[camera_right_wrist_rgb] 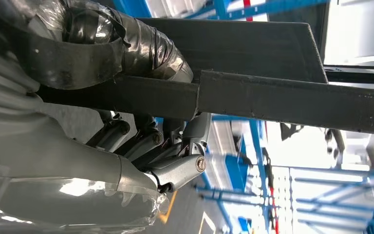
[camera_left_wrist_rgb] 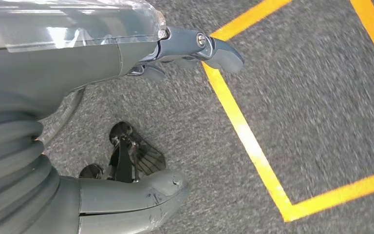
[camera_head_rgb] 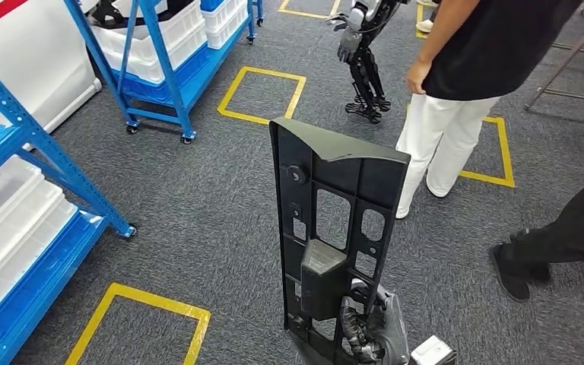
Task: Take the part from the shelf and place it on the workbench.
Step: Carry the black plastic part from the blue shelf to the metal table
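Right hand (camera_head_rgb: 372, 327) clamped on the part (camera_head_rgb: 334, 228) — mid-carry; left hand (camera_left_wrist_rgb: 126, 122) hangs empty, fingers apart — workbench must be found next.

One black part (camera_head_rgb: 334, 228) stands upright at near centre. Two blue shelves show, one at near left (camera_head_rgb: 23, 220) and one at far left (camera_head_rgb: 167, 53), both carrying white bins. Five yellow floor squares are marked on the grey carpet, two people stand at right, and one other robot (camera_head_rgb: 365, 61) stands far off.
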